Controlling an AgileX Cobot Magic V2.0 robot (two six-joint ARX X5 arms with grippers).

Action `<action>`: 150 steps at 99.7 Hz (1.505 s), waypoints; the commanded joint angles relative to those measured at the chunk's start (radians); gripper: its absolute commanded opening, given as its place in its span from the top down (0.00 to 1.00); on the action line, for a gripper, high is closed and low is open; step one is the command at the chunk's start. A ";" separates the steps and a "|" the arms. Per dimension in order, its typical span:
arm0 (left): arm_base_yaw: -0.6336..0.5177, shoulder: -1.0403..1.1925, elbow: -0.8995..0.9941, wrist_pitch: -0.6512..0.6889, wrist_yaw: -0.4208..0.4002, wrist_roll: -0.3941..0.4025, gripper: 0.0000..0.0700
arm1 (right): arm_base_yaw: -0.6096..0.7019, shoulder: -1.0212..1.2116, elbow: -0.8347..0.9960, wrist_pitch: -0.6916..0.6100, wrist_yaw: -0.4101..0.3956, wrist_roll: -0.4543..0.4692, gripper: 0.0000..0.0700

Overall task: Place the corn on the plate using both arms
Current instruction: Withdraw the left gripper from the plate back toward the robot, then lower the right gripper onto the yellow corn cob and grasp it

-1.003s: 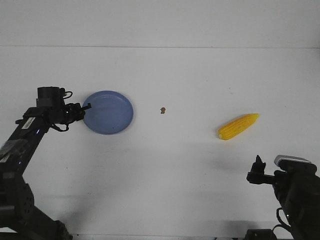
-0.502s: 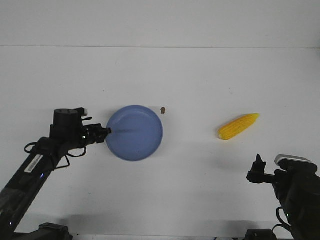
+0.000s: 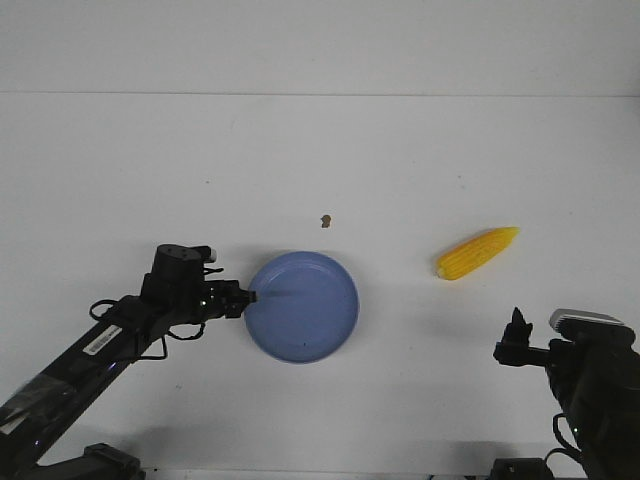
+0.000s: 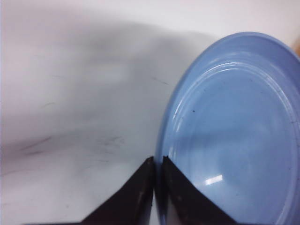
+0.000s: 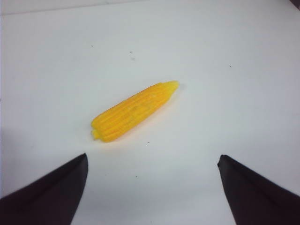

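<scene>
Left hand (image 3: 246, 296) clenches our periwinkle plate's (image 3: 305, 330) rim on the scuffed white desk (image 3: 400, 160); right hand (image 5: 152, 187) gapes, corn (image 3: 477, 252) beyond.

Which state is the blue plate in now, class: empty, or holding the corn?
Empty. The plate shows only bare blue surface, its rim pinched by the left tool, while the corn lies apart on the table.

Blue plate (image 3: 305, 320) (claw-pinched rim), corn (image 3: 477, 253) apart
</scene>
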 commanded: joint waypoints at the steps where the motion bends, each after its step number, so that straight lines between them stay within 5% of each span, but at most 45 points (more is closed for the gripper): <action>1: -0.017 0.038 0.007 0.026 -0.003 -0.014 0.99 | 0.000 0.000 0.016 0.012 -0.001 0.003 0.16; 52: -0.095 0.146 0.007 0.063 -0.039 -0.014 0.95 | 0.000 0.000 0.016 0.011 -0.001 0.003 0.16; 84: -0.093 0.115 0.008 0.087 -0.039 -0.010 0.09 | 0.000 0.000 0.016 0.012 0.000 0.003 0.16; 102: -0.064 -0.009 0.010 0.095 -0.068 0.084 0.09 | 0.000 0.000 0.016 0.012 -0.001 0.003 0.16; 128: 0.029 -0.295 0.010 -0.051 -0.356 0.293 0.09 | 0.000 0.001 0.016 0.012 -0.001 0.008 0.16; 150: 0.112 -0.436 0.010 -0.153 -0.393 0.317 0.09 | 0.000 0.068 0.016 0.038 0.001 0.053 0.16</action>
